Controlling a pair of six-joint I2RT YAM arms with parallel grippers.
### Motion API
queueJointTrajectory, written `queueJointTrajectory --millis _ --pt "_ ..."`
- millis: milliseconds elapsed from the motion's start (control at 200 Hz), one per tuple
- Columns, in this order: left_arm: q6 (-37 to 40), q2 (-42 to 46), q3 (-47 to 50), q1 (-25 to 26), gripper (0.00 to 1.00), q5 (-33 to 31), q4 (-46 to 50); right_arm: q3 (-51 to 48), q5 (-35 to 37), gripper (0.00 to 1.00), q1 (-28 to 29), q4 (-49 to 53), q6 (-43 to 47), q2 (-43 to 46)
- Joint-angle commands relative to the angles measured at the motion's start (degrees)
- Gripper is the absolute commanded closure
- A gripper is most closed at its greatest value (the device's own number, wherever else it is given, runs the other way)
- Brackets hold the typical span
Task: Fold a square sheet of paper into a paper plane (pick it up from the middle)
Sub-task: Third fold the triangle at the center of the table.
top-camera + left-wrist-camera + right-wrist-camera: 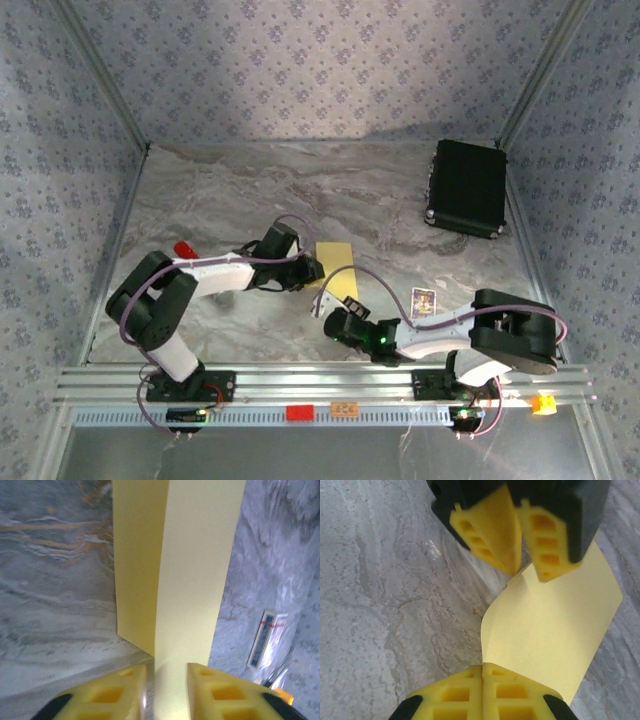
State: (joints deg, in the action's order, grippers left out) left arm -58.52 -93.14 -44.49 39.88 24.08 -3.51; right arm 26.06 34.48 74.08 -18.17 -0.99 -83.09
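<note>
The square sheet of paper (336, 268) is yellow and folded into a long strip with a lengthwise crease (195, 570). It curves up off the marble table between the two grippers. My left gripper (312, 270) is open, its yellow fingers (112, 692) apart with the sheet's end passing loosely between them. My right gripper (483, 672) is shut on the near edge of the sheet (555, 630). Facing it from the far side is the left gripper (527, 574). In the top view the right gripper (336, 322) sits just in front of the paper. A paper plane is out of view.
A small printed card (424, 301) lies right of the paper, also seen from the left wrist (265, 637). A black rectangular case (468, 187) sits at the back right. A red item (185, 248) lies behind the left arm. Patterned walls enclose the table.
</note>
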Motion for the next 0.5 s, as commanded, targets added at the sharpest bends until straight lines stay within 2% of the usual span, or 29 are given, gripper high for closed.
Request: queueJointTrajectory --millis 0,105,295,500 --pt "1.7 4.2 0.6 -1.0 0.61 -3.9 4.7 0.6 -7.0 0.95 -1.9 2.1 -4.1 2.0" --pt "2.9 7.3 0.8 -1.6 0.54 -7.1 8.1 0.4 -15.7 0.95 -5.5 2.0 -8.4 3.6" --pt "3.8 14.2 2.3 -2.7 0.51 -14.9 12.5 1.8 -40.0 0.96 -16.6 3.4 -16.7 5.2" --pt "3.5 17.0 4.5 -4.3 0.51 -15.3 12.3 2.0 -52.1 0.96 -23.4 2.1 -22.3 5.8"
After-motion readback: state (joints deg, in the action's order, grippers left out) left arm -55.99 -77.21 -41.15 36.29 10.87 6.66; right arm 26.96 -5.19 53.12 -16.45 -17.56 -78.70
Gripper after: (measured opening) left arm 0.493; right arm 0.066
